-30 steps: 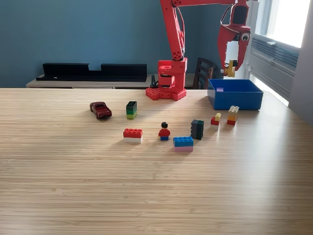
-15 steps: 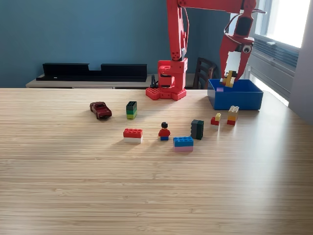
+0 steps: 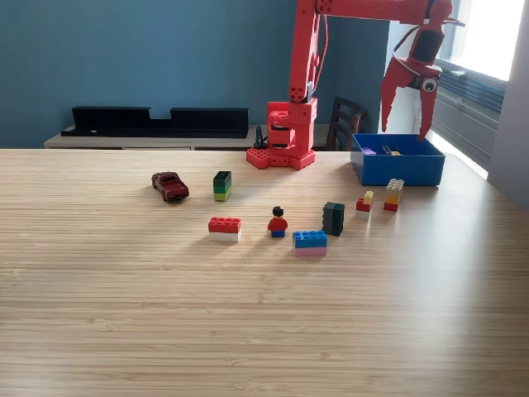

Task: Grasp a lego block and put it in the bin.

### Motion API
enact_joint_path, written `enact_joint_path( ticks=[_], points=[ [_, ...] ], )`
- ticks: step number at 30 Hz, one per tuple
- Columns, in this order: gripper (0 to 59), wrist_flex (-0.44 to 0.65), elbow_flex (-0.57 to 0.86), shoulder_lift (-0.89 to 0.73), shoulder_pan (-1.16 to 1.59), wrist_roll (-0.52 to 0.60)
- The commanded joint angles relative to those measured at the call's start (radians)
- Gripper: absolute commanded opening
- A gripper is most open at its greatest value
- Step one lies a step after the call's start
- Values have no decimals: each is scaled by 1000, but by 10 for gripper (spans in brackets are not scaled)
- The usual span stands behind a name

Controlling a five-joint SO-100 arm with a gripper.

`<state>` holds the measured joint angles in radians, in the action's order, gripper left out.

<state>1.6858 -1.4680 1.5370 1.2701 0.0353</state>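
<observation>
Two small pieces lie inside the bin [image 3: 397,161], which stands at the far right of the desk [image 3: 248,331] in the exterior view: a yellowish block [image 3: 392,152] near the middle of the interior and a pale purple piece [image 3: 369,151] against the left wall. The gripper [image 3: 406,131] hangs above the bin's far edge with its jaws spread wide and nothing between them. On this evidence, one delivery is judged complete, with the arm free for a further pick.

Outstanding items remain on the desk. Just in front of the bin stand a yellow-and-orange stack [image 3: 393,195] and, to its left, a small red-and-yellow piece [image 3: 364,201]. Further left and nearer sit a dark block [image 3: 333,218], a blue block on a pink base [image 3: 310,242], a minifigure [image 3: 278,222] and a red block on a white base [image 3: 225,228]. Toward the far left are a green-and-black stack [image 3: 221,185] and a dark red toy car [image 3: 170,185]. All stand apart from one another. If the task covers every block, most of it is left.

Limitations of view: the bin's near wall hides much of its floor, so other contents cannot be ruled out. The yellowish block's exact shape and resting attitude are too small to make out. The arm's upper links are cut off by the top edge. Strong window light at the far right washes out detail behind the gripper.
</observation>
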Motion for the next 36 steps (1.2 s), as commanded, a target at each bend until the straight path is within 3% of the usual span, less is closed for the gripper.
enact_joint_path(
  ticks=[1, 2, 3, 8, 15, 24, 36],
  points=[
    [75, 21, 129, 18, -52, 9],
    [12, 21, 141, 18, -81, 20],
    [1, 21, 149, 20, -118, 32],
    [0, 63, 190, 25, -382, 106],
    [0, 66, 123, 25, -796, 181],
    [0, 51, 101, 23, -1239, 74],
    [0, 20, 49, 23, -1411, -20]
  ],
)
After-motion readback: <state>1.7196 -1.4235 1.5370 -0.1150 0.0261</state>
